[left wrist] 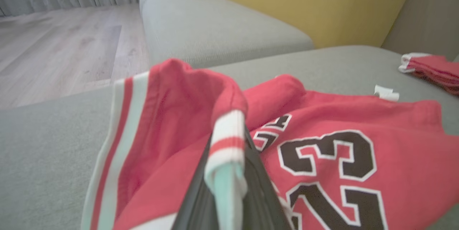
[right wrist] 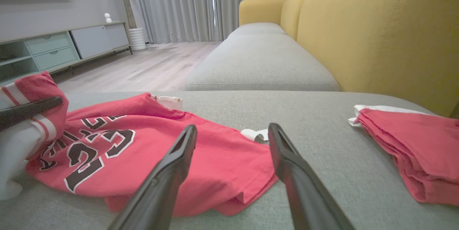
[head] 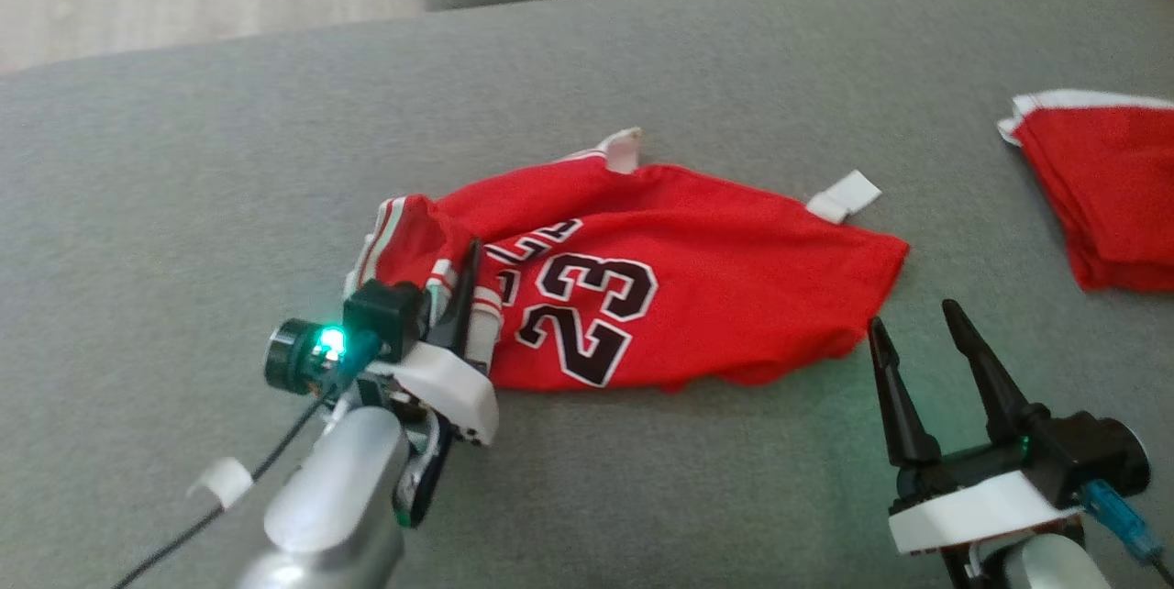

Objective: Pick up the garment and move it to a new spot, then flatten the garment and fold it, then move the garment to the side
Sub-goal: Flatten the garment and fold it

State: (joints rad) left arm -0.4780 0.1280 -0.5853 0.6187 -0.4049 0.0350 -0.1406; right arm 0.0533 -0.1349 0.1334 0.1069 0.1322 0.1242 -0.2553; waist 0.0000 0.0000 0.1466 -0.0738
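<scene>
1. Two end effectors work over one red jersey (head: 697,268), numbered 23. It lies crumpled near the middle of the grey sofa seat (head: 642,48), with its hem end toward the right.
2. Left end effector (head: 472,263) has its fingers pressed together on the jersey's striped trim (left wrist: 226,133) at the left edge. The cloth there stands up in a ridge off the cushion, which suggests a pinch taken for lifting rather than a press for smoothing.
3. Right end effector (head: 913,316) is spread wide and grips nothing, hovering just beside the jersey's lower right corner. It is probably placed there to take the opposite end, so the cloth can travel stretched rather than bunched.
4. Judging by the wrinkles and the bunched shoulder, the first step, picking up and moving, is in hand. Flattening and folding are not yet done.
5. As to holders, the sofa seat itself bears everything. It carries the jersey and, well apart at the far right, a folded red pile (head: 1110,194) with white edging. That may mark the side spot for finished garments.
</scene>
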